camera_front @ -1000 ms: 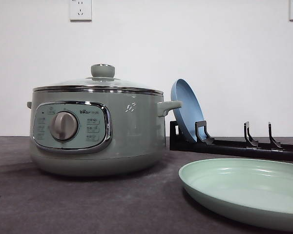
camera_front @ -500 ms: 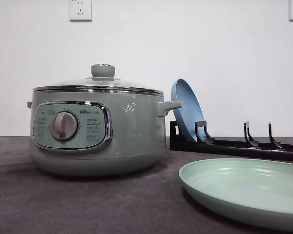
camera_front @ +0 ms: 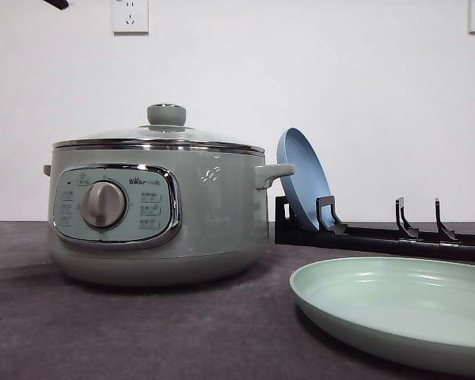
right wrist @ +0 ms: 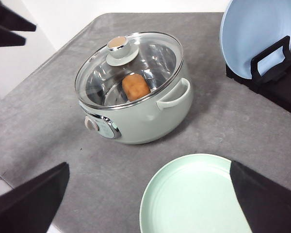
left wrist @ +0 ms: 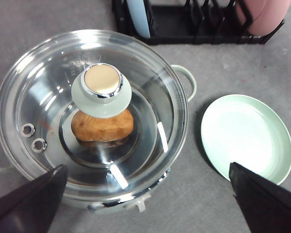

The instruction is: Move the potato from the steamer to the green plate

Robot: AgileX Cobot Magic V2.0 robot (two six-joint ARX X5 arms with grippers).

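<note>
Potato (left wrist: pixel 102 125) was seen through the glass lid (left wrist: pixel 48 92), lying on the floor of the steamer (camera_front: pixel 154 214), partly hidden beneath the lid's knob (left wrist: pixel 101 89). The lid was seated on the pot. The steamer was placed on the grey bench (camera_front: pixel 142 332), dial (camera_front: pixel 104 204) facing the front camera. The plate (camera_front: pixel 396 313) was set flat on the bench, near the steamer on the robot's right and apart from it. Behind it, a black rack (camera_front: pixel 380 233) was stood, with a blue plate (camera_front: pixel 302 178) propped upright in its slot nearest the steamer; a pink item (left wrist: pixel 262 14) was lodged at the rack's far end. The left tool (left wrist: pixel 145 204) was held released above the steamer, fingers spread wide. The right tool (right wrist: pixel 145 204) was likewise held released, high over the plate's near edge.
</note>
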